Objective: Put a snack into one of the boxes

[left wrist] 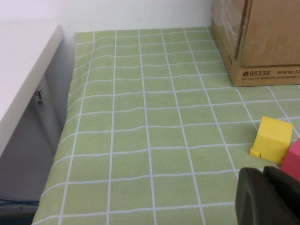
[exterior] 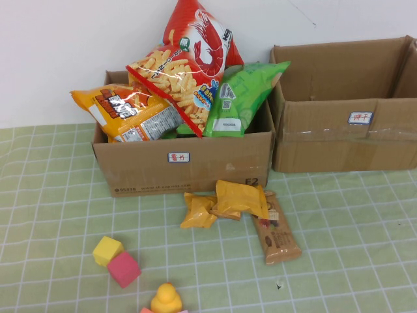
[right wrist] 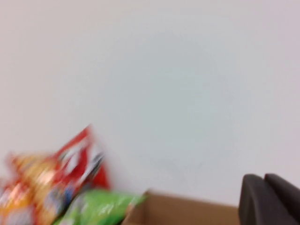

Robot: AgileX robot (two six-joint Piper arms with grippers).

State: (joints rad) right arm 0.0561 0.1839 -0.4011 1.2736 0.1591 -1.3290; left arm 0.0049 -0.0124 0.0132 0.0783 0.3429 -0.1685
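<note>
High view shows the loose snacks lying on the green checked counter [exterior: 58,195] just in front of the left box: a larger yellow packet [exterior: 241,197], a smaller yellow packet [exterior: 198,210] touching it on its left, and a brown snack bar [exterior: 276,231] partly tucked under the larger packet on its right. None is held.

The left box [exterior: 182,171] stands behind them, its white label facing the camera, and it is already heaped: an orange chip bag [exterior: 127,112], a red shrimp-cracker bag [exterior: 189,62] and a green bag [exterior: 244,98] stick up above its rim. The right box [exterior: 345,104] stands beside it and looks empty as far as its interior shows, with its own white label [exterior: 359,118] on the front.

Neither arm appears in the high view. The left end effector [left wrist: 267,197] is clenched on nothing, low over the counter near a yellow cube [left wrist: 273,138] and a pink cube [left wrist: 293,161], with the left box's corner farther off. The right end effector [right wrist: 269,199] is likewise clenched and empty, raised and aimed at the wall above the boxes.

My reading is that the task has not begun: no snack is grasped. The next move calls for one end effector to open, come down over one of the loose packets, and close on it squarely. The packets overlap, so picking the top one risks dragging its neighbours. A toy duck [exterior: 167,300] sits at the near edge, well clear.
</note>
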